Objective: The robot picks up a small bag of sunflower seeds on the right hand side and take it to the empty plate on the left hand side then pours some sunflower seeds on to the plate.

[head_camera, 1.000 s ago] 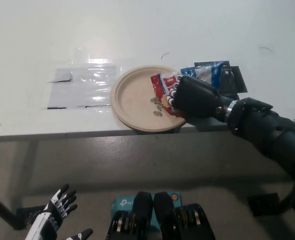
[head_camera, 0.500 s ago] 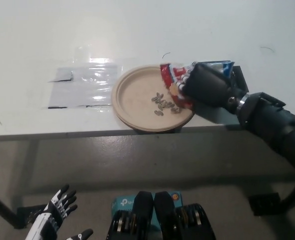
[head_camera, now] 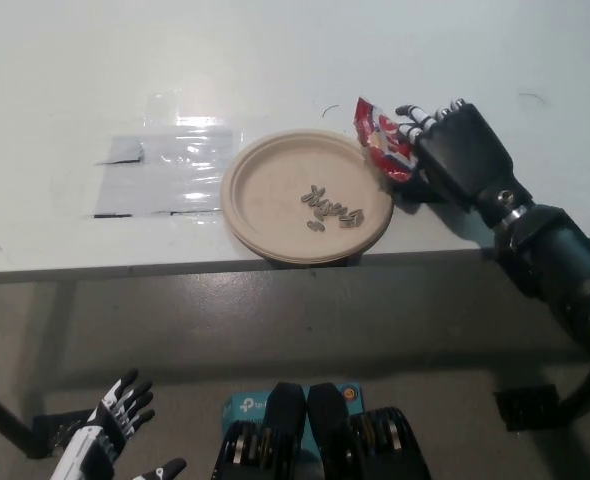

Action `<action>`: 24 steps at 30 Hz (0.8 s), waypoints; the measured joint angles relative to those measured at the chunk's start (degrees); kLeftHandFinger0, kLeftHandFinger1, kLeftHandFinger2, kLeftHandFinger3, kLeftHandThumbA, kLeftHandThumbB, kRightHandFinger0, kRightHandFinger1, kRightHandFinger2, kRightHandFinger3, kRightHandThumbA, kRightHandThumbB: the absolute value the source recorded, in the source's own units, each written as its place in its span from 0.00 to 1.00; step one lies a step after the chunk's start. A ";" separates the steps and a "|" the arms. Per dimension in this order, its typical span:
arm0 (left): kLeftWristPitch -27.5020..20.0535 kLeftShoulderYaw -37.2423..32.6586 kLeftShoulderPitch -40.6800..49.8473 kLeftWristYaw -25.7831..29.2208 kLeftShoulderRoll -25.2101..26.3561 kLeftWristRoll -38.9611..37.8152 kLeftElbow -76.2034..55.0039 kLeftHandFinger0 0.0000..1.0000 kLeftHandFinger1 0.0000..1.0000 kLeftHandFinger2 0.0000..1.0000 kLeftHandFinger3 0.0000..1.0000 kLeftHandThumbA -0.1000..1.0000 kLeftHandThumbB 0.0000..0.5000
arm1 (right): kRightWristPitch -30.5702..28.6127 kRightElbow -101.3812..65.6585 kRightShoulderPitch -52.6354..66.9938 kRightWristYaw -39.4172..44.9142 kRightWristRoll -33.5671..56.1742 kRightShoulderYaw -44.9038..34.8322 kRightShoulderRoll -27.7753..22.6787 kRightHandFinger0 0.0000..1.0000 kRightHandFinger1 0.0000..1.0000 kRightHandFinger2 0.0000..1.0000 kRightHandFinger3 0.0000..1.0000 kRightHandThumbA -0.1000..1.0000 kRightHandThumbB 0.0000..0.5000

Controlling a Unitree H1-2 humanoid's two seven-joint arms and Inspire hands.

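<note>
One head camera looks steeply down from well above the white table [head_camera: 275, 60], facing its far side; the near edge crosses mid-picture, with grey floor [head_camera: 275, 330] below it.

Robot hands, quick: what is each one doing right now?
Black right robot hand: shut on the small red seed bag.
White left robot hand: open, holding nothing, resting low.

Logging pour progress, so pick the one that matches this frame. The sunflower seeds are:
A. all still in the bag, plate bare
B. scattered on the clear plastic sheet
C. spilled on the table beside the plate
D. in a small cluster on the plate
D: a small cluster of sunflower seeds lies on the plate, right of its centre, while the right hand holds the bag just off the plate's right rim.
</note>
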 measured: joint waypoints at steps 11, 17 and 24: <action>0.00 0.08 0.01 0.00 0.01 0.00 -0.01 1.00 1.00 1.00 1.00 1.00 0.63 | -0.43 1.23 0.27 -0.03 2.06 -1.11 -0.29 0.00 0.18 0.75 0.52 0.00 0.47; -0.01 0.21 0.07 0.00 0.00 -0.01 0.00 1.00 1.00 1.00 1.00 1.00 0.63 | -1.09 1.76 0.24 0.02 3.23 -1.57 -1.29 0.00 0.25 0.76 0.53 0.00 0.42; -0.01 0.23 0.18 0.00 -0.04 -0.01 0.00 1.00 1.00 1.00 1.00 1.00 0.61 | -1.00 2.67 0.21 3.08 5.38 -3.66 -1.95 1.00 1.00 1.00 1.00 0.46 0.95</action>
